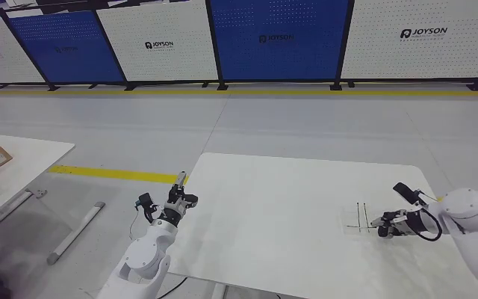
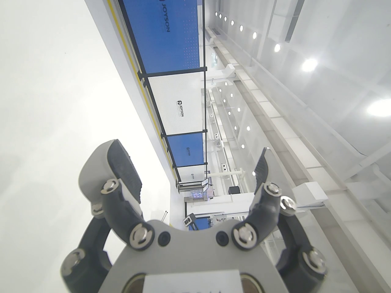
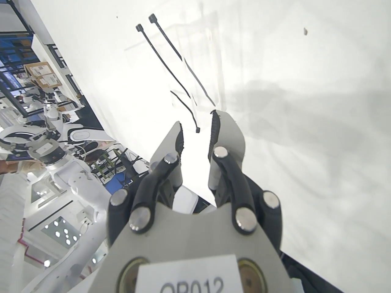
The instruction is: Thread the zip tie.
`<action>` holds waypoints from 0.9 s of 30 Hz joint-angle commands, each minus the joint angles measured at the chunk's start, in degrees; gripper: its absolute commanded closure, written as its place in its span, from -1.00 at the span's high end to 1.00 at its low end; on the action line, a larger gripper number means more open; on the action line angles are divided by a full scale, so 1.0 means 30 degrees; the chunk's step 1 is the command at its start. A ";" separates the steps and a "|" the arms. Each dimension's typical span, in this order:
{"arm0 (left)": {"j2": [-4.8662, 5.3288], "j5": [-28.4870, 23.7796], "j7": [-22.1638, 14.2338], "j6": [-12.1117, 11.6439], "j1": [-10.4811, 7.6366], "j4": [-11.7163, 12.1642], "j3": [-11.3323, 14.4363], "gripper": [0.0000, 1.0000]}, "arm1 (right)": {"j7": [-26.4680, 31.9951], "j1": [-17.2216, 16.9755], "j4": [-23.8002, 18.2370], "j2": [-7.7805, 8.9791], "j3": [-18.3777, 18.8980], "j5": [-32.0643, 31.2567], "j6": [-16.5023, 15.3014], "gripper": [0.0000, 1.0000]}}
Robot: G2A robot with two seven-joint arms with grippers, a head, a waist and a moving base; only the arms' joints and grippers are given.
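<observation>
Two black zip ties (image 1: 362, 215) lie side by side on a clear holder (image 1: 352, 223) near the table's right side. In the right wrist view both zip ties (image 3: 166, 62) point their heads away from me. A shorter black strip (image 3: 186, 111) ends in a small head right at my fingertips. My right gripper (image 1: 381, 223) (image 3: 198, 121) is open just to the right of the ties, with the strip's head in the gap and not clamped. My left gripper (image 1: 179, 196) (image 2: 195, 157) is open and holds nothing, at the table's left edge, far from the ties.
The white table (image 1: 284, 224) is bare between the two arms. A second white table (image 1: 30, 161) stands off to the left, and blue and white panels (image 1: 276, 37) line the far side of the floor.
</observation>
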 commanded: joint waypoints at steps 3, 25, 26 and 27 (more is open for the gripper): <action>0.0000 0.0000 0.0000 0.0000 0.0000 0.0000 0.0000 1.00 | -0.0022 0.0126 0.0139 -0.0064 -0.0099 0.0005 0.0017 -0.44; 0.0000 0.0000 0.0000 0.0000 0.0000 0.0000 0.0000 1.00 | -0.0156 0.0583 0.0752 -0.0270 -0.0361 -0.0119 -0.0327 -1.00; 0.0000 0.0000 0.0000 0.0000 0.0000 0.0000 0.0000 1.00 | -0.0156 0.0582 0.0722 -0.0264 -0.0347 -0.0133 -0.0326 -1.00; 0.0000 0.0000 0.0000 0.0000 0.0000 0.0000 0.0000 1.00 | -0.0158 0.0583 0.0686 -0.0256 -0.0328 -0.0149 -0.0333 -1.00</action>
